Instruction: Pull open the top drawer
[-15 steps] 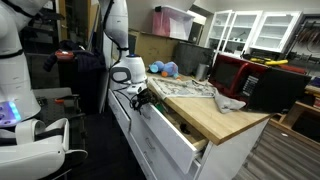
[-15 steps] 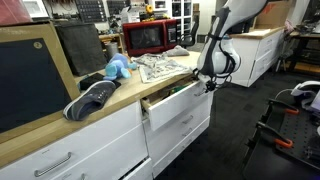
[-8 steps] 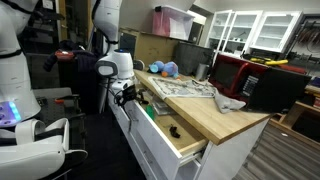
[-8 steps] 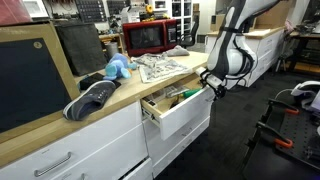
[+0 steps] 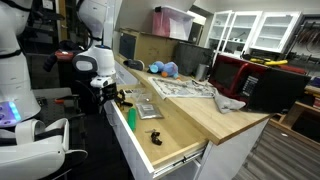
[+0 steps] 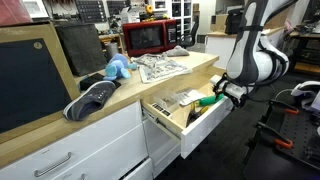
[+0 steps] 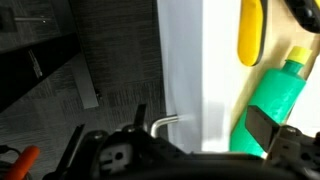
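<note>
**Change of state.** The long, shallow top drawer with a flat white front and pale wood interior (image 5: 176,134) (image 6: 172,112) now stands far out of the white cabinet (image 6: 90,150). One second ago it was only slightly open. Half a second ago it was roughly halfway out. The white robot arm (image 5: 92,64) (image 6: 255,62) has drawn back with the drawer front, away from the wooden bench (image 5: 222,116).

**Drawer contents.** A green plastic bottle (image 5: 130,118) (image 6: 208,100) (image 7: 272,105) lies just inside the front panel. In the wrist view a yellow rounded item (image 7: 250,35) lies at 12 o'clock from the bottle.

**Arm pose.** In both exterior views the arm descends from 12 o'clock and bends at the wrist housing. The tool end points down over the top edge of the drawer front.

**Jaws.** The jaws are fully spread. In the wrist view the small metal handle (image 7: 165,124) sits between them, unclamped. Contact with the handle cannot be determined.
</note>
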{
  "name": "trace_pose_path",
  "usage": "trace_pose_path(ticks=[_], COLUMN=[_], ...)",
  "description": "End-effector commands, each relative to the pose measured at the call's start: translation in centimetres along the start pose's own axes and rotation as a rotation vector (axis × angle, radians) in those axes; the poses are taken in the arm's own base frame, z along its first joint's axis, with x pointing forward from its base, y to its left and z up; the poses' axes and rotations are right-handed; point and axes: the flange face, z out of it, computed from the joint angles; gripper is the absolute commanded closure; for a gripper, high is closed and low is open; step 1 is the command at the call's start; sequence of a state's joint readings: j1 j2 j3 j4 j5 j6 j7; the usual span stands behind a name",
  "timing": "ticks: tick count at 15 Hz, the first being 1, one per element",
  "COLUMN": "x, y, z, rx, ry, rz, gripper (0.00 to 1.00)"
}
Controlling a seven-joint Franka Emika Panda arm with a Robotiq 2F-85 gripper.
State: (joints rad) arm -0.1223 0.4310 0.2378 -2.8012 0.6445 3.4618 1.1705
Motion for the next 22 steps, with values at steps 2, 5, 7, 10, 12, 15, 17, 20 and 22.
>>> trace_pose_path(ticks=[2,5,7,10,12,15,17,20,22], x=[-1.9,-3.4,-4.6,-5.6,-5.9,-5.3,-4.4,-2.8,-1.8], y=[-2.7,-3.7,-4.1,-4.7,-5.7,-5.9,-5.8,-5.9,-6.2], z=[-4.3,-7.3,-9.2,-12.0,-12.7,-12.3,-11.1,-9.8,-9.6], rx=[0.13,0.202,0.244,0.281,0.28,0.239,0.199,0.172,0.167], ry=[0.058,0.058,0.044,-0.014,-0.052,-0.09,-0.09,-0.066,-0.047], rz=[-0.076,-0.153,-0.229,-0.332,-0.396,-0.5,-0.554,-0.607,-0.629], gripper=[0.0,0.0,0.0,0.0,0.0,0.0,0.0,0.0,0.0])
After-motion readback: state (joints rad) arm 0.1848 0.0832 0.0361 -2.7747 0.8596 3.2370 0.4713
